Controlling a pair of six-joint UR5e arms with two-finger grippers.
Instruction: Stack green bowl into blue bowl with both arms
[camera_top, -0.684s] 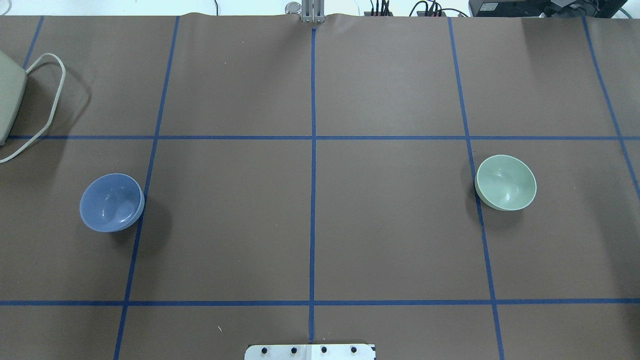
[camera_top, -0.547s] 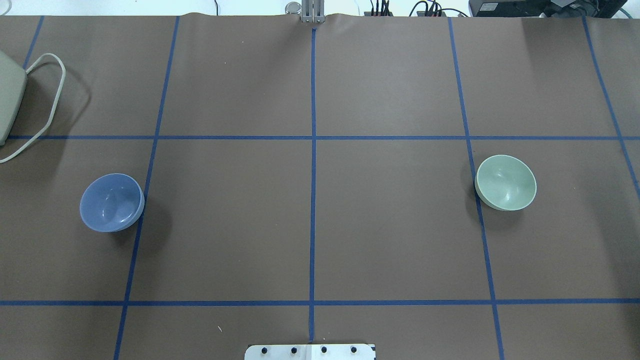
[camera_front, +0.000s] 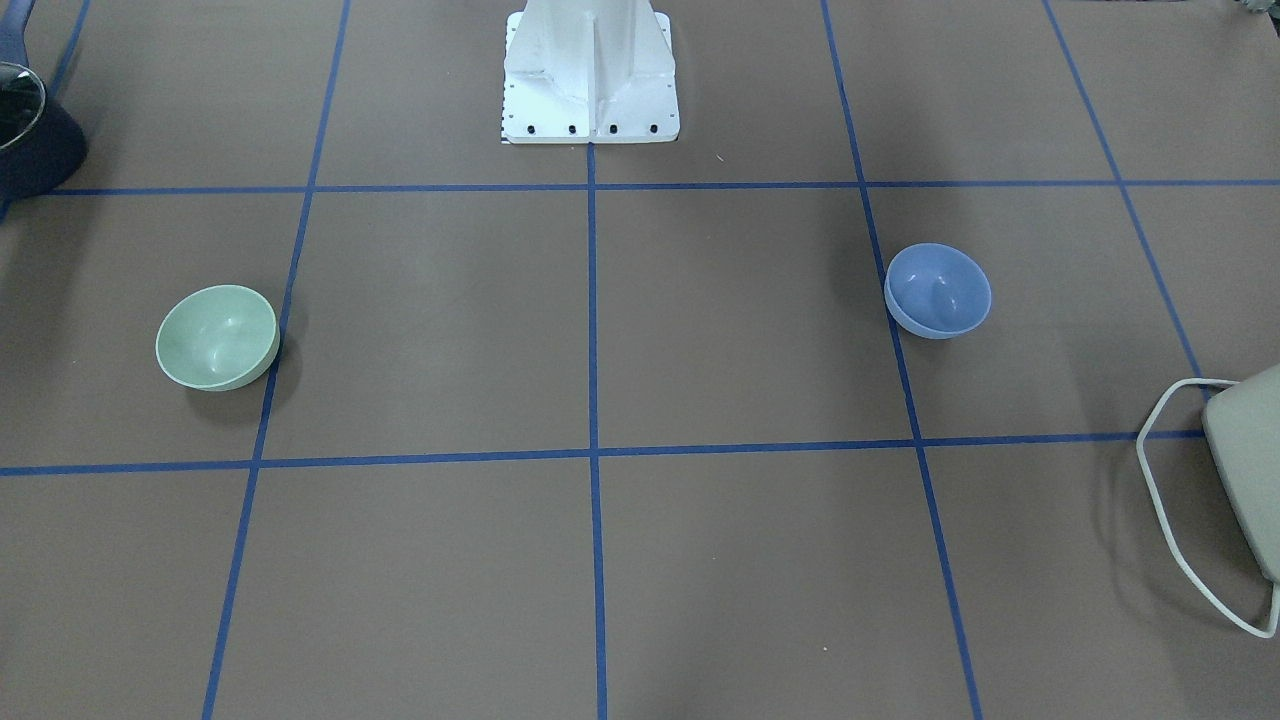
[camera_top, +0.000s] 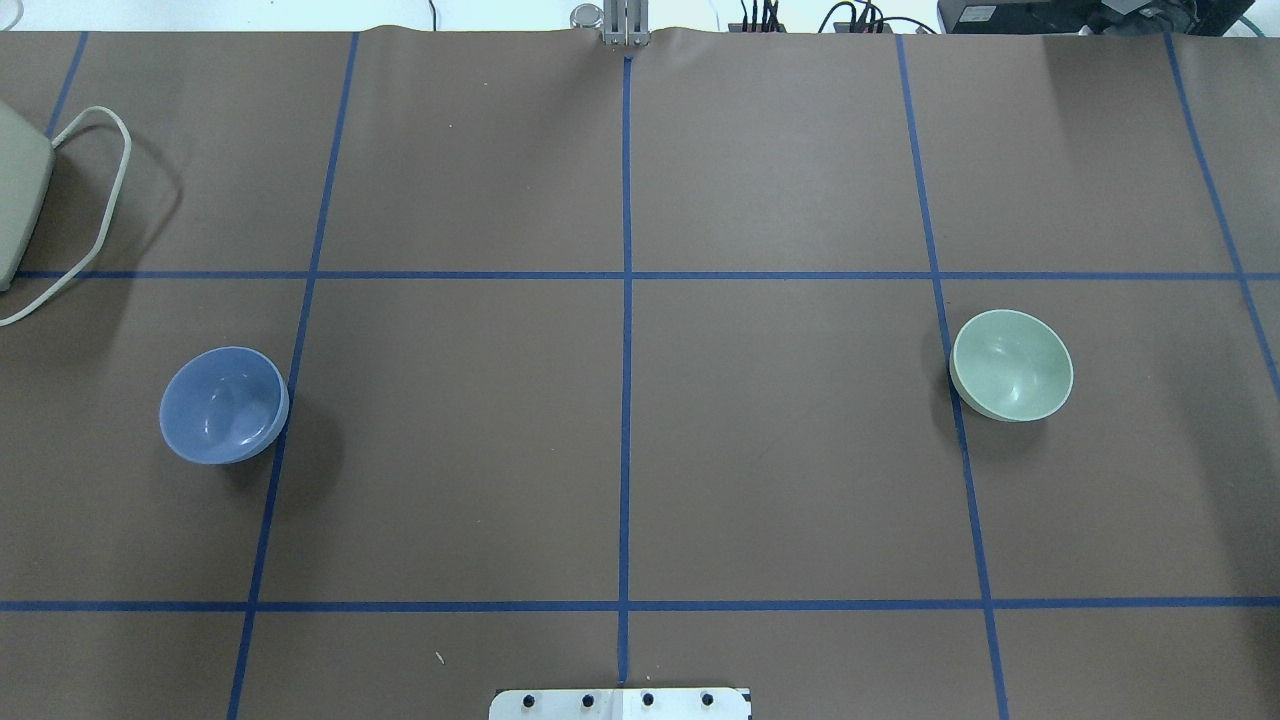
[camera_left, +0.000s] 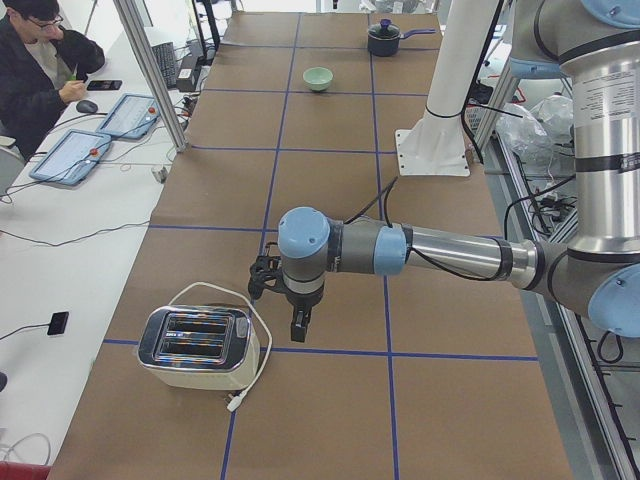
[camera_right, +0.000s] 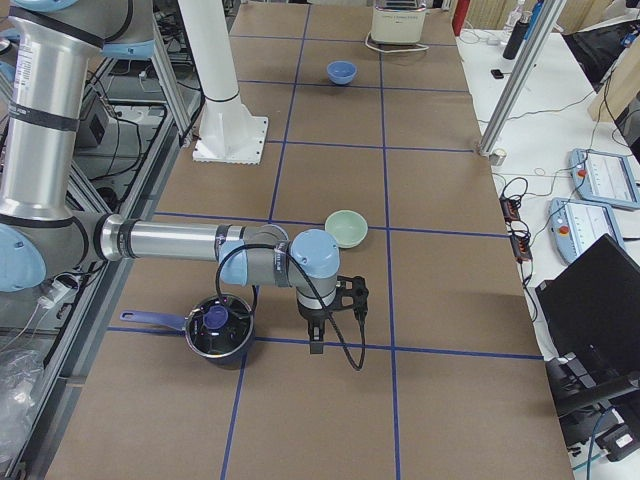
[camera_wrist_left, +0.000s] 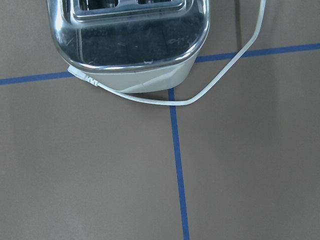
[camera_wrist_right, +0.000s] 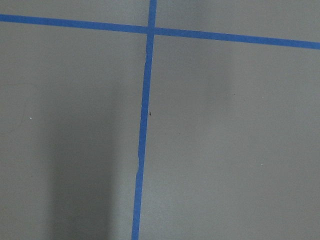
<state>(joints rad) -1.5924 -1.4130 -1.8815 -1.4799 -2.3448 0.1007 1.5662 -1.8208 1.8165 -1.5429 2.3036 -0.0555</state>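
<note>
Overhead exterior | green bowl (camera_top: 1010, 365) empty | blue bowl (camera_top: 223, 405) empty, apart | left end effector (camera_left: 298, 332), right end effector (camera_right: 316, 343): grip cannot tell

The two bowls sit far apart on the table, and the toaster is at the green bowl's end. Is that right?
Not quite. The toaster stands at the end with the blue bowl, not the green bowl; the overhead view shows it. The bowls do sit far apart on the table.
</note>
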